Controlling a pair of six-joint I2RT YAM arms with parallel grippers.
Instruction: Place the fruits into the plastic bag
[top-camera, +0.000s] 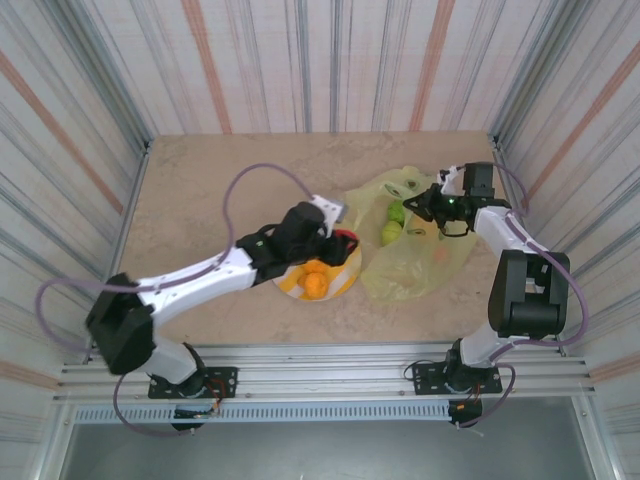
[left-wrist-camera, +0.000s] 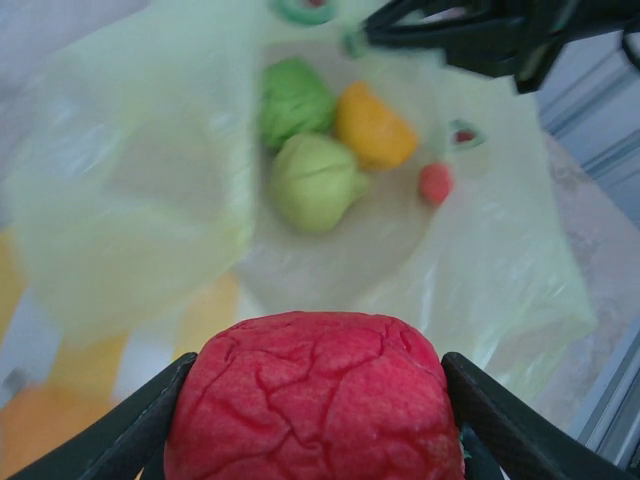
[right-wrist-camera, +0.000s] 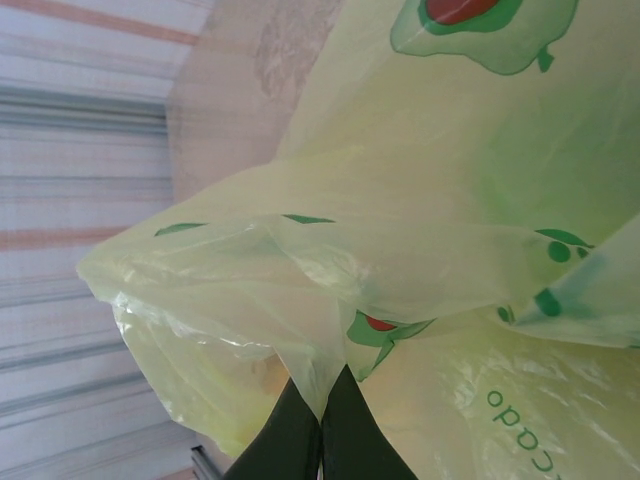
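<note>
My left gripper (left-wrist-camera: 317, 372) is shut on a wrinkled red fruit (left-wrist-camera: 315, 410), held high above the plate's right edge, facing the bag; in the top view this gripper (top-camera: 345, 243) sits left of the bag. The yellow-green plastic bag (top-camera: 420, 265) lies open with two green fruits (left-wrist-camera: 295, 100) (left-wrist-camera: 315, 180) and an orange one (left-wrist-camera: 372, 128) inside; a small red fruit (left-wrist-camera: 436, 184) shows beside them. My right gripper (right-wrist-camera: 322, 405) is shut on a fold of the bag (right-wrist-camera: 420, 230), lifting its far rim; the top view shows it (top-camera: 428, 207) at the bag's upper edge. Orange fruits (top-camera: 316, 285) rest on the plate.
The yellow-and-white striped plate (top-camera: 350, 275) lies under the left arm, touching the bag's left side. Striped walls enclose the stone-patterned tabletop (top-camera: 200, 190). A metal rail (top-camera: 330, 370) runs along the near edge.
</note>
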